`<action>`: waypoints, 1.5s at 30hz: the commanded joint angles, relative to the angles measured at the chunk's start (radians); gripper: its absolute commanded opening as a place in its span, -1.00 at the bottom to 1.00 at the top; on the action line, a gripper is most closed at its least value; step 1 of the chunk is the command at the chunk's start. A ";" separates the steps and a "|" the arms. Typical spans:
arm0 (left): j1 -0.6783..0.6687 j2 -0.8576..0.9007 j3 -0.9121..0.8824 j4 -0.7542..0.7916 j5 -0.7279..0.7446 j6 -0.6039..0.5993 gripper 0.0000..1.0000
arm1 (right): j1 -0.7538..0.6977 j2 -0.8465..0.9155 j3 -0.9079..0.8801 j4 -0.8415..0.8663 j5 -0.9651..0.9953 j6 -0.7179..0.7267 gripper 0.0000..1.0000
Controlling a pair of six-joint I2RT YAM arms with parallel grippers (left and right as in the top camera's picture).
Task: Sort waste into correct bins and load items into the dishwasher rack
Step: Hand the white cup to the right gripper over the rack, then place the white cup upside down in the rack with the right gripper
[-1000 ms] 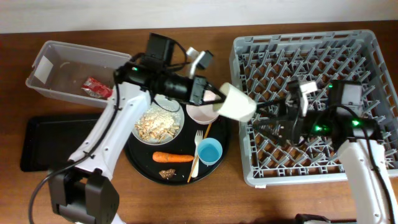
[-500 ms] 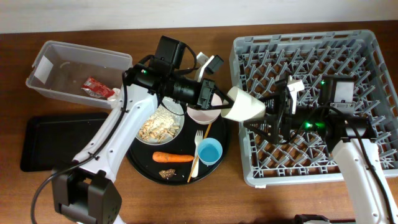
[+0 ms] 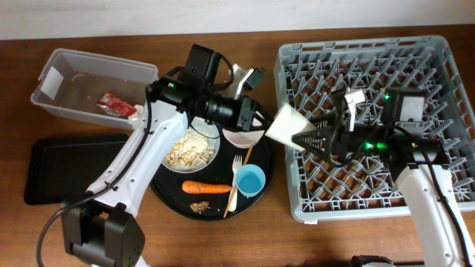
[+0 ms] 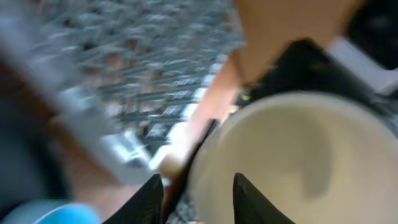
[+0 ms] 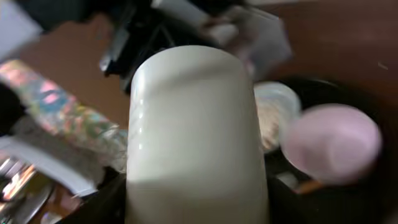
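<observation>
The white cup (image 3: 286, 123) hangs tilted over the left edge of the grey dishwasher rack (image 3: 371, 67). My right gripper (image 3: 309, 138) is closing on it; in the right wrist view the cup (image 5: 196, 124) fills the space between the jaws (image 5: 196, 202). My left gripper (image 3: 254, 119) is open just left of the cup. In the left wrist view its tips (image 4: 200, 196) straddle the cup's rim (image 4: 298, 155) without pinching it. The plate of food scraps (image 3: 189, 148), white bowl (image 3: 243, 136), blue cup (image 3: 250, 180), fork (image 3: 237, 165), chopstick (image 3: 231, 199), carrot (image 3: 206, 188) and brown piece (image 3: 199, 207) lie on the round tray. The napkin is out of view.
The round black tray (image 3: 169, 196) sits between the arms. The clear tub (image 3: 74, 74) at the back left holds the red sauce packet (image 3: 116, 104). The shallow black tray (image 3: 52, 170) lies at the left front.
The cup is passing from my left gripper to my right one. The left jaws have opened and drawn slightly back left. The right gripper is closing on the cup, which has tilted more.
</observation>
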 commanded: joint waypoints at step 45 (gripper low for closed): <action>0.268 -0.004 0.005 -0.377 -0.990 0.008 -0.27 | -0.729 0.632 0.748 -0.721 1.106 0.295 0.98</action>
